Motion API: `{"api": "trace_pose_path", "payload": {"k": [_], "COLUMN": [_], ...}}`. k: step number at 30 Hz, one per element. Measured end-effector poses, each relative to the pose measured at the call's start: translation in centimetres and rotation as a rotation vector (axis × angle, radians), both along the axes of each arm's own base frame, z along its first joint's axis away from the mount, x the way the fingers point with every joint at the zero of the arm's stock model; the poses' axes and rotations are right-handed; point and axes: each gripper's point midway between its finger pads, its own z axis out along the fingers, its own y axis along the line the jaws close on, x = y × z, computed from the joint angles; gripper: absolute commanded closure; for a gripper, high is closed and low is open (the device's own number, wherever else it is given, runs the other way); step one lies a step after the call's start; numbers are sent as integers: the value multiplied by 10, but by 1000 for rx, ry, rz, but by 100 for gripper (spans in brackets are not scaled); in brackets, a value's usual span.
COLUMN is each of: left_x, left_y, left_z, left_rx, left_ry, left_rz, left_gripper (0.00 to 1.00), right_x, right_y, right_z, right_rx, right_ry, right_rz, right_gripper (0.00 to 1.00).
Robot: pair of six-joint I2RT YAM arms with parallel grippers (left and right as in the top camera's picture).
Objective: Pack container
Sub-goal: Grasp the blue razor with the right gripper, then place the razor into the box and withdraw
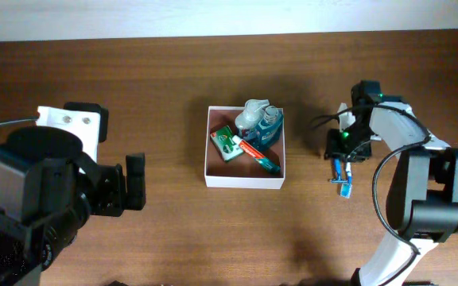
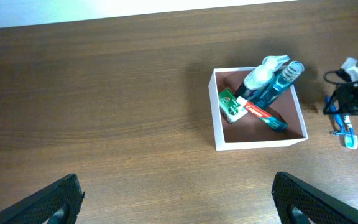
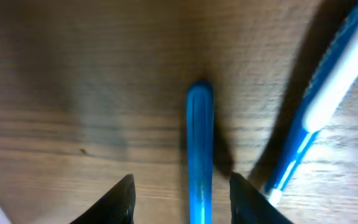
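Our right gripper [image 3: 180, 196], jaws partly open, straddles a blue handle [image 3: 199, 137], a toothbrush we think, right of the container [image 1: 243, 182]; our left gripper [image 2: 176, 190] gapes empty.

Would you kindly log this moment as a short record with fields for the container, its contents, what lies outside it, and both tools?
container: square white-walled box, open top
contents: green-and-white carton, toothpaste tube, blue bottle, pale pump bottle
outside: blue handle and blue-and-white toothbrush, lying to the right of the container
right tool: partly open, low over the blue handle, one finger on each side, not gripping it
left tool: open, holding nothing, well away from the container
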Motion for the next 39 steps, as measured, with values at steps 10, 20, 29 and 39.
{"api": "trace_pose_path", "payload": {"k": [10,20,29,39], "left_x": [0,0,0,0], "left_y": [0,0,0,0], "left_z": [0,0,0,0], "left_rx": [0,0,0,0], "left_ry": [0,0,0,0], "left_rz": [0,0,0,0], "left_gripper": [1,1,1,1], "right_x": [-13,-11,-34,-25], "right_y": [2,15,142,227], "right_z": [-3,75,206,162], "right_rx": [7,6,48,31], "right_ry": [46,58,-271,-369], "right_rz": [-15,23,556,1150], "right_gripper": [96,96,96,96]}}
